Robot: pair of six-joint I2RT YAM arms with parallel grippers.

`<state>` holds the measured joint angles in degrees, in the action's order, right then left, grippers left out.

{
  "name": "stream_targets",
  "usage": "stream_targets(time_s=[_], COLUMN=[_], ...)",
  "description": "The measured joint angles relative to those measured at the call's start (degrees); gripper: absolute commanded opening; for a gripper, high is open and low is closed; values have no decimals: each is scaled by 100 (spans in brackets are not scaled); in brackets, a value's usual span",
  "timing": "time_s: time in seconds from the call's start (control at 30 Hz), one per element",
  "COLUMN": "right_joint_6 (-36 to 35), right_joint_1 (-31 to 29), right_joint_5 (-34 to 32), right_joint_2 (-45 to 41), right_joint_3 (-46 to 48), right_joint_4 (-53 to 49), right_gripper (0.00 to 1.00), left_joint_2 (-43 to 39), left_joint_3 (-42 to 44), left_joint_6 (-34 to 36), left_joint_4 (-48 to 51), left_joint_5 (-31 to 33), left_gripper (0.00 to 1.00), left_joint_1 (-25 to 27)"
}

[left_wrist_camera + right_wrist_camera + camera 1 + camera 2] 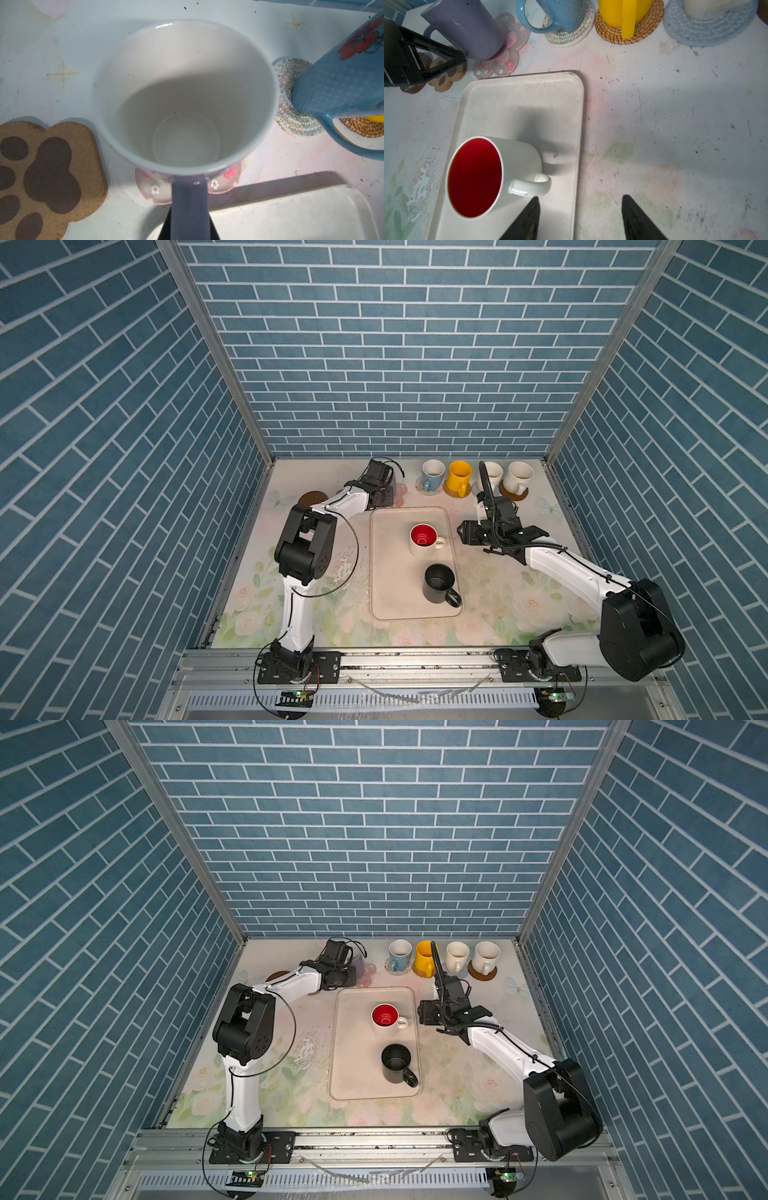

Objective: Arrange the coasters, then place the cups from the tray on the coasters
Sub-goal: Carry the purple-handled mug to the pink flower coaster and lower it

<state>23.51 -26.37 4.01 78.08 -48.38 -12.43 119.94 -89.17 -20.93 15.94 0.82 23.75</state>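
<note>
Left gripper (189, 226) is clamping the lavender cup (185, 93) by the handle; seat it centred on the flower coaster (506, 60). Right gripper (579, 200) is hanging open.

Red-lined cup (424, 537), black cup (439, 583) on tray (392, 572)

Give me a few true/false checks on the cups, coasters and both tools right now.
1. Two cups stand on the tray: the red-inside cup and the black cup. True.
2. The yellow cup sits on the paw coaster. False: the yellow cup sits on the rattan coaster; the paw coaster is bare.
3. The left tool is shut on the handle of the lavender cup. True.
4. The right tool grips the red-inside cup. False: it is open beside that cup's handle, holding nothing.
</note>
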Motion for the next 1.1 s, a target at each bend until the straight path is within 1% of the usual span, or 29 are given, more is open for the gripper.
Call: stream_targets(time_s=[0.43,0.57,0.67,0.73,1.0,1.1], right_joint_6=[-2,-2,-2,-4,-4,-4], right_joint_1=[20,22,24,26,31,31], right_joint_5=[-15,-20,-22,-28,-31,-13], right_joint_2=[44,42,35,28,-109,-173], right_joint_3=[0,0,0,0,0,0], right_joint_4=[0,2,0,2,2,0], right_gripper=[63,63,63,63,63,63], left_joint_2=[109,120,120,131,133,125], left_joint_3=[-103,-103,-103,-103,26,116], left_joint_6=[9,-9,-26,-59,-109,-122], left_joint_4=[-48,-44,-44,-70,-109,-151], left_joint_5=[-50,-48,-46,-42,55,98], left_gripper=[0,14,29,38,52,60], left_joint_1=[2,4,7,4,11,11])
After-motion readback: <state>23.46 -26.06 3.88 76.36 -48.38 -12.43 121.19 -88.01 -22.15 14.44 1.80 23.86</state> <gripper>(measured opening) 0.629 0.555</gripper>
